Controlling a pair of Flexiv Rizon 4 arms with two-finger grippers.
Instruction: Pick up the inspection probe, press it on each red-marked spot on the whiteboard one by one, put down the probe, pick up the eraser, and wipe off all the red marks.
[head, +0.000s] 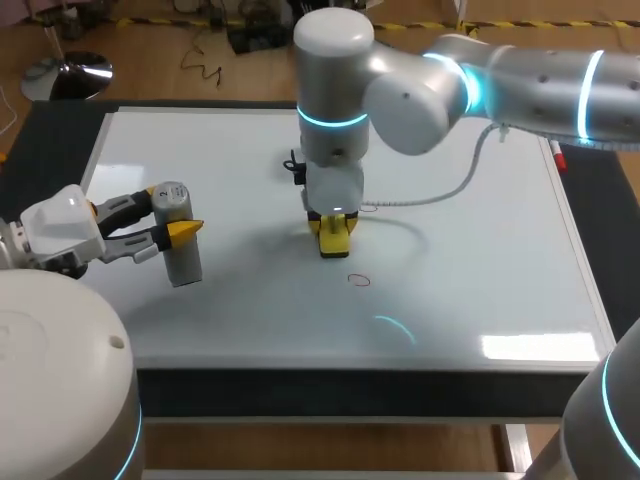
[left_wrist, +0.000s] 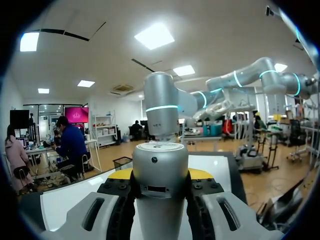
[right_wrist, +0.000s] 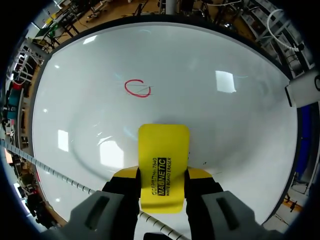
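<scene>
Eraser (right_wrist: 164, 150) in right hand (right_wrist: 162, 173) — red mark (right_wrist: 137, 88) ahead; left hand (left_wrist: 161, 175) grips probe (left_wrist: 160, 156).

Red-tipped marker (head: 556, 154), white coiled cable (head: 440, 196), dark table (head: 40, 140)

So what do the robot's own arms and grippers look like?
The left arm and right arm are rounded silver-grey tubes with glowing cyan rings. A white coiled cable runs from the right one. The left gripper and right gripper have pale grey bodies, dark fingers and yellow tips.
</scene>
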